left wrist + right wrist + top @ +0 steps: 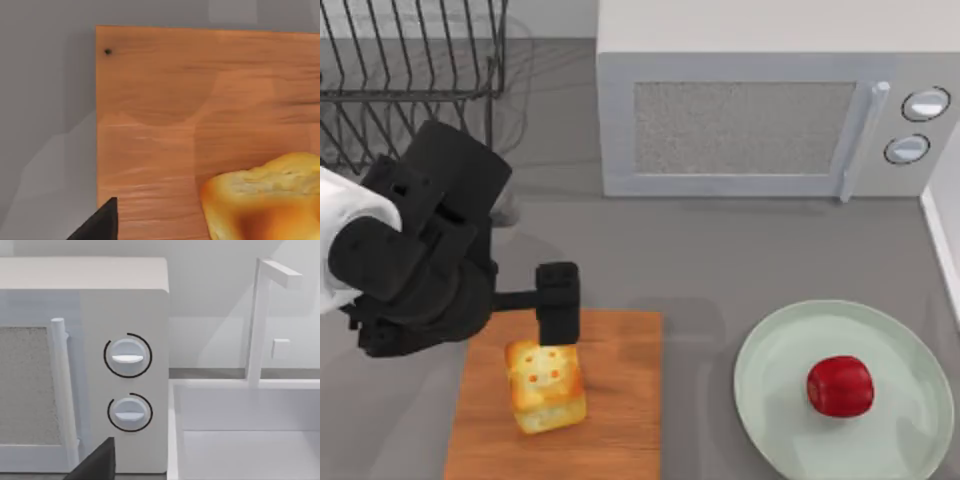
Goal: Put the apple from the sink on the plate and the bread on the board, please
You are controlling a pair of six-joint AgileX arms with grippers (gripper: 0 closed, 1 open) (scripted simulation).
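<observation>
The bread, a golden toasted chunk, lies on the wooden board at the front left of the table. My left gripper hovers just behind and above the bread, open, with nothing between its fingers. In the left wrist view the bread rests on the board, and one dark fingertip stands apart from it. The red apple sits on the pale green plate at the front right. In the right wrist view one fingertip of my right gripper shows in front of the microwave.
A white microwave stands along the back of the table, and its dials are close in the right wrist view. A dark wire dish rack is at the back left. The sink's rim runs along the right edge.
</observation>
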